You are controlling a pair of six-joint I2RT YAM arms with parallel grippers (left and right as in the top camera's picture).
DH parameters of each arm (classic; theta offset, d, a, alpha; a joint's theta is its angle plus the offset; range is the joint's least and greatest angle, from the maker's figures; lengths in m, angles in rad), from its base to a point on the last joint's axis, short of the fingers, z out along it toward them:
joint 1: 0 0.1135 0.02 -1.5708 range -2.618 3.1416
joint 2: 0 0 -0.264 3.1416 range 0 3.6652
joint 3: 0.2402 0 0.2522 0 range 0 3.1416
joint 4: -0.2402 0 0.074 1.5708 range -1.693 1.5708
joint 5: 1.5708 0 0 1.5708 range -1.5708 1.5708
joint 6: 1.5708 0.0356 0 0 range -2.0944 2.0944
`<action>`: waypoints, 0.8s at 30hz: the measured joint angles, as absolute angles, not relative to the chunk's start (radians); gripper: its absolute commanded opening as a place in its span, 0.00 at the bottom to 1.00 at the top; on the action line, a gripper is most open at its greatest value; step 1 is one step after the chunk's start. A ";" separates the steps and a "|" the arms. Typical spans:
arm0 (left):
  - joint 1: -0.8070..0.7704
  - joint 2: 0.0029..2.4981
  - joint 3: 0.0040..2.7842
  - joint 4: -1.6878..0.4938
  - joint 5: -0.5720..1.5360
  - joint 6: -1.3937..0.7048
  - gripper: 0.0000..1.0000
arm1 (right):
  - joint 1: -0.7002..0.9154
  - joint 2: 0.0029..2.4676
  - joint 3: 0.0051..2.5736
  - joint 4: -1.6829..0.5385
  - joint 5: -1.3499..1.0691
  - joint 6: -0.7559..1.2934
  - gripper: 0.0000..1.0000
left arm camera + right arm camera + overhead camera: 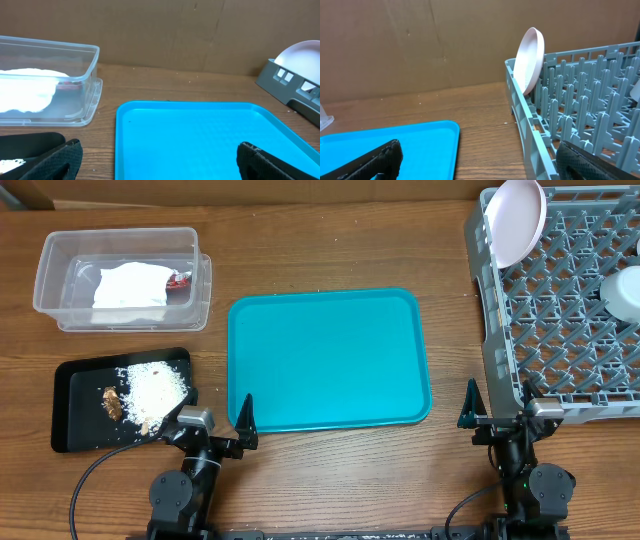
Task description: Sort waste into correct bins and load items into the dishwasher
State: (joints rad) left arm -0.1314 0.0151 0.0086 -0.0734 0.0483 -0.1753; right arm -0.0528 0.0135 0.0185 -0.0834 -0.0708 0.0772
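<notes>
Overhead, the plate [517, 220] stands on edge at the far left corner of the dish rack [560, 330], overhanging its rim; a knock could tip it onto the table; rice grains [155, 385] reach the near edge of the black tray [75, 380] just beside the left gripper [215, 422], so a careless swing may scatter them. That gripper and the right gripper [498, 405] sit with fingers apart, empty. The clear tub [50, 280] holds the napkin [128, 285] and red wrapper [180, 280]; the black tray also carries a brown lump [111, 404]; a white dish [625, 292], perhaps the bowl, sits cropped in the rack; no chopsticks show.
</notes>
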 measured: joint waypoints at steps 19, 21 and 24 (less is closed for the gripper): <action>-0.024 0.015 0.009 -0.075 0.028 -0.172 1.00 | -0.053 0.014 0.019 -0.083 -0.070 0.077 1.00; -0.024 0.015 0.009 -0.076 0.026 -0.172 1.00 | -0.053 0.014 0.019 -0.083 -0.070 0.077 1.00; -0.024 0.015 0.009 -0.076 0.026 -0.172 1.00 | -0.052 0.014 0.019 -0.083 -0.070 0.078 1.00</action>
